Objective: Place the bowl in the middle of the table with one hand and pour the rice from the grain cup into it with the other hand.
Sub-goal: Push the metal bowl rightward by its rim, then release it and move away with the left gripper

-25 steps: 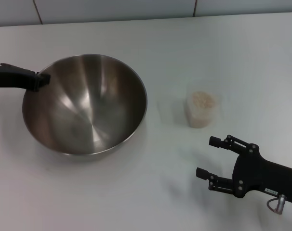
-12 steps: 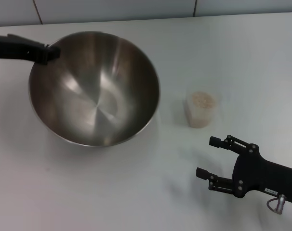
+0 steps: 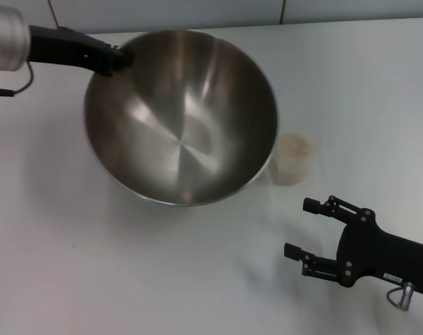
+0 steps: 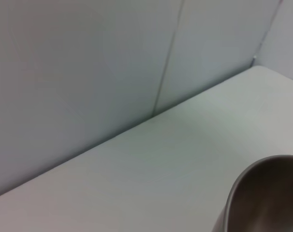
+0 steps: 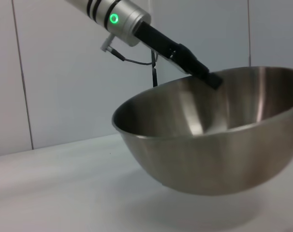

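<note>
Collision is the chief risk: the large shiny stainless-steel bowl (image 3: 181, 117), pinched at its upper-left rim by the black left hand (image 3: 112, 59), hangs tilted above the white table (image 3: 128, 279) at upper centre of the head view, its lower-right edge overlapping the small clear plastic grain cup (image 3: 292, 160) of pale rice (image 3: 294, 147). Lowering there could topple the cup. The black right hand (image 3: 301, 229), fingers spread, waits lower right.
</note>
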Robot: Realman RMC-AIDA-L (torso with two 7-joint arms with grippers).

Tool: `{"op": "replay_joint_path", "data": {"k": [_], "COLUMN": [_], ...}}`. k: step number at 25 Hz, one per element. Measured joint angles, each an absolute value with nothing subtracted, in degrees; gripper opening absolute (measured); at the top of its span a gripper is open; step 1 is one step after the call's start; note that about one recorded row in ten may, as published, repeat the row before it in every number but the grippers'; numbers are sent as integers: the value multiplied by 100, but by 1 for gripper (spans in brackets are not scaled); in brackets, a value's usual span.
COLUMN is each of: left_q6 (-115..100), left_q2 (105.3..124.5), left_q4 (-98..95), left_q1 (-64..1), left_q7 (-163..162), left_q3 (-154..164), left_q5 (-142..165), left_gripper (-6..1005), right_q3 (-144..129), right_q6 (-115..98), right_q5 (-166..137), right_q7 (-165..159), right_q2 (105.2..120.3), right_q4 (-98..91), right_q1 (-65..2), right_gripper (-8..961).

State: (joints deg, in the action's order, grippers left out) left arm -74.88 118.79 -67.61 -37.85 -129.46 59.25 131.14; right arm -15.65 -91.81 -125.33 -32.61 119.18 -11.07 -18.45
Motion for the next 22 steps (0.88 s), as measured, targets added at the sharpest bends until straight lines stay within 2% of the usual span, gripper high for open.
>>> {"op": "replay_joint_path", "data": {"k": [7, 22], "left_q6": [-7190, -6821], "left_q2": [11883, 11879], "left_q4": [-6301, -5807], "left_q1": [-3999, -3991], "left_q7": [-12874, -12723], "left_q3": [6104, 6127], "left_q5": [13111, 13116], "left_gripper": [68, 92], "right_q3": [-1565, -1564], "right_q6": [-9184, -9170], "right_q5": [-12533, -12531], "right_q7": [-3266, -3268], "right_q2": [11918, 11918], "right_q4": [-1108, -1107], "right_q1": [-1837, -1837], "right_gripper": [827, 827]}}
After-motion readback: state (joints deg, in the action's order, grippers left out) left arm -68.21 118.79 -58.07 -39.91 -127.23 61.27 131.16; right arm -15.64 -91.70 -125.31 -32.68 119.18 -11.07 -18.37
